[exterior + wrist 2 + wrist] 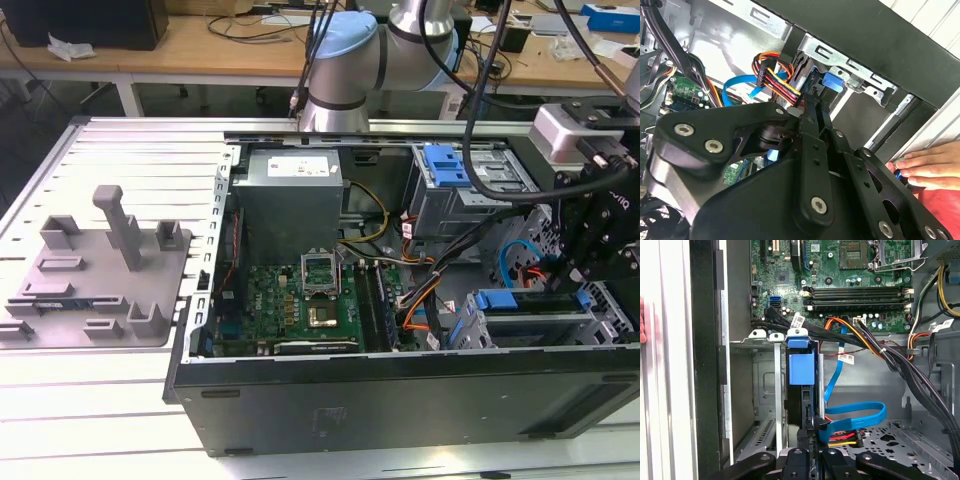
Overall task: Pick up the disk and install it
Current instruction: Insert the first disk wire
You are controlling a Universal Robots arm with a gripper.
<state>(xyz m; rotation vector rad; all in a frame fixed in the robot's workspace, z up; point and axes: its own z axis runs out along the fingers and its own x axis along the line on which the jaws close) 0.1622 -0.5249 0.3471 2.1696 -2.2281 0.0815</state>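
The robot hand (600, 235) sits at the exterior view's right, low inside the open PC case (400, 400), right over the drive cage (530, 320). In the first wrist view the hand (810, 452) has its black linkage arms drawn in close, w/ the fingers (812, 432) pinched on the dark edge of the disk (802, 390). The disk stands on edge in a cage slot, between thin grey sheet-metal dividers. Its blue plastic carrier end (801, 367) is a smooth square block w/ a rounded tab above. The label can't be made out.

Second wrist view: matte black hand links w/ silver screw heads, the disk's blue tab (834, 80) sitting in the stamped-metal cage. A person's fingers (920, 165) are over the table nearby.

Flat blue data cable (855, 415) loops just beside the disk; a red/yellow/black wire bundle (777, 75) plugs in near it. Green motherboard (300, 300) lies on the case floor. Grey moulded fixture tray (95, 270) w/ upright posts sits on the slatted metal table (60, 400), right beside the case.
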